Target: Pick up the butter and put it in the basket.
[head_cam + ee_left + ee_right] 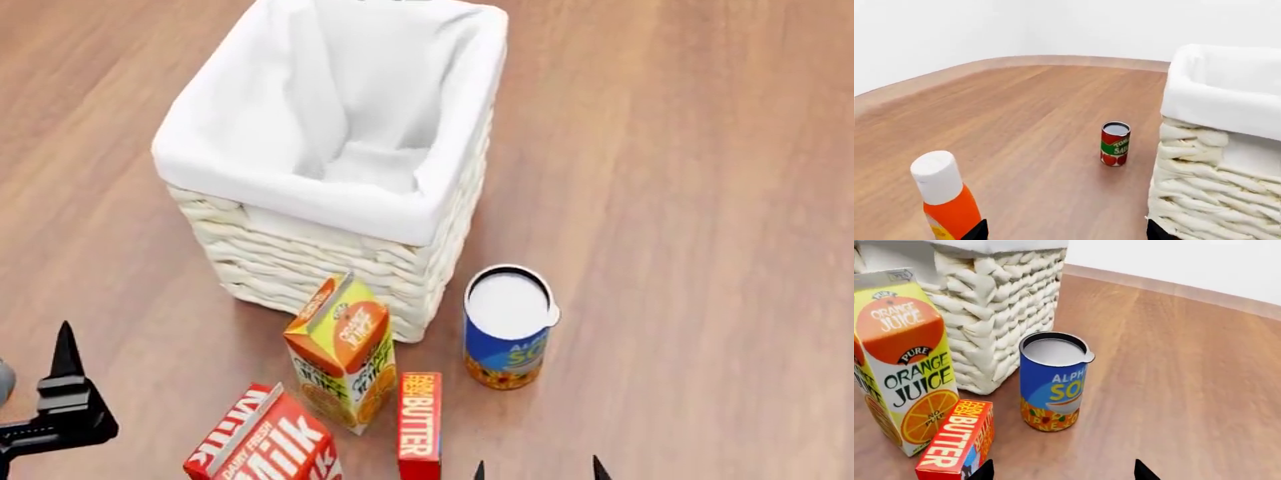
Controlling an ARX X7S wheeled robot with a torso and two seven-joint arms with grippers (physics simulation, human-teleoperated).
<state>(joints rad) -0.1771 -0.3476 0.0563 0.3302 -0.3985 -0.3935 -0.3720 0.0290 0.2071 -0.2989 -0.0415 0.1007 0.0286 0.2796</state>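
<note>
Currently we see the right gripper (1062, 471) spread and empty, the butter (955, 441) at lower left just beside the juice carton (902, 357); closing in risks toppling carton or soup can (1053, 382); basket (287, 175) upper centre

The butter (957, 440), a slim red box lettered in white, is lying flat on the wooden surface. The basket (340, 260), cream wicker, white-lined, is positioned upright nearby, apart.

Basket (334, 215) sits on the wooden floor (694, 150); juice carton (342, 352) leans at its near corner, soup can (507, 327) alongside, butter (419, 424) and milk carton (263, 447) nearer the camera.
</note>
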